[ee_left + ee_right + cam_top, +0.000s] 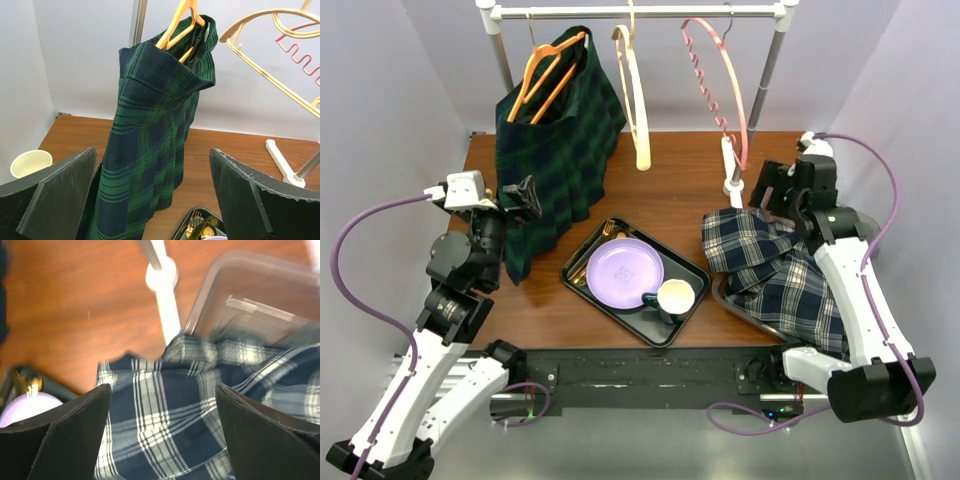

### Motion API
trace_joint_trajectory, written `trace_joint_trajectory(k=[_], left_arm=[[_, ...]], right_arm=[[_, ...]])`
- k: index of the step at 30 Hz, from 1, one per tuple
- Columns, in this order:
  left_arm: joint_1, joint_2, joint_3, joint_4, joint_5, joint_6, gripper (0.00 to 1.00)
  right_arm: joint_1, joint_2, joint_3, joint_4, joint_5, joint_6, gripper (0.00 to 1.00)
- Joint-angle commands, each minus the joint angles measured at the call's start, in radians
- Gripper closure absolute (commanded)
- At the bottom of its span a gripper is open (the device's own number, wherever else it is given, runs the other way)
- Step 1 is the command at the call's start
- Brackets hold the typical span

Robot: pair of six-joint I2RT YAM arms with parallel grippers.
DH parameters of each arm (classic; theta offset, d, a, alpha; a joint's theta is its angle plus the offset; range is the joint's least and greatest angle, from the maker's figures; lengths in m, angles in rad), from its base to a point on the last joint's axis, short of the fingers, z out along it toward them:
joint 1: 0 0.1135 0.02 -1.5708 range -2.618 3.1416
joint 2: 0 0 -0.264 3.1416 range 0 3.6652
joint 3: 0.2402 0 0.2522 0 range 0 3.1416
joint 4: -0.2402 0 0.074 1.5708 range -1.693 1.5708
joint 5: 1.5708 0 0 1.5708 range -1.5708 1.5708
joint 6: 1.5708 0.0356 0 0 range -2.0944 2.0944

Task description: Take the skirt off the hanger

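Left jaws hide skirt hem | hanger hook cropped | bin blurred

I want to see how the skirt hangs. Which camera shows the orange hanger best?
The top external view: the orange hanger shows nearly whole, poking out of the green plaid skirt. The left wrist view shows only part of it, cut off at the top edge. The right wrist view misses it.

Pale grey walls enclose a brown wooden table, evenly lit.
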Motion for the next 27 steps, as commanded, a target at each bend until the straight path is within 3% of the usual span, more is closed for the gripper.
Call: trace_joint_trajectory(k=[1, 6, 7, 10, 13, 21, 27], left_arm=[[0.007, -0.01, -0.002, 0.035, -0.011, 0.011, 0.0], [0.007, -0.017, -0.008, 0.035, -0.027, 0.014, 0.0], [0.007, -0.017, -0.011, 0.035, -0.028, 0.017, 0.0], [0.007, -0.023, -0.016, 0.035, -0.045, 0.027, 0.0], [0.007, -0.028, -0.019, 0.035, -0.05, 0.03, 0.0], [0.007, 0.052, 0.084, -0.026, -0.059, 0.03, 0.02], [0.007, 0.179, 0.251, -0.158, -0.12, -0.013, 0.02]], right_arm=[[0.002, 0.027, -0.118, 0.002, -0.108, -0.013, 0.15], [0.003, 0.045, -0.255, 0.076, 0.029, -0.01, 0.25], [0.003, 0.053, -0.267, 0.097, 0.049, -0.01, 0.37], [0.002, 0.052, -0.307, 0.128, 0.135, 0.007, 0.6], [0.002, 0.03, -0.327, 0.149, 0.206, 0.012, 0.76], [-0.01, 0.028, -0.321, 0.153, 0.442, -0.037, 0.83], [-0.029, 0.168, -0.359, 0.209, 0.415, 0.047, 0.83]])
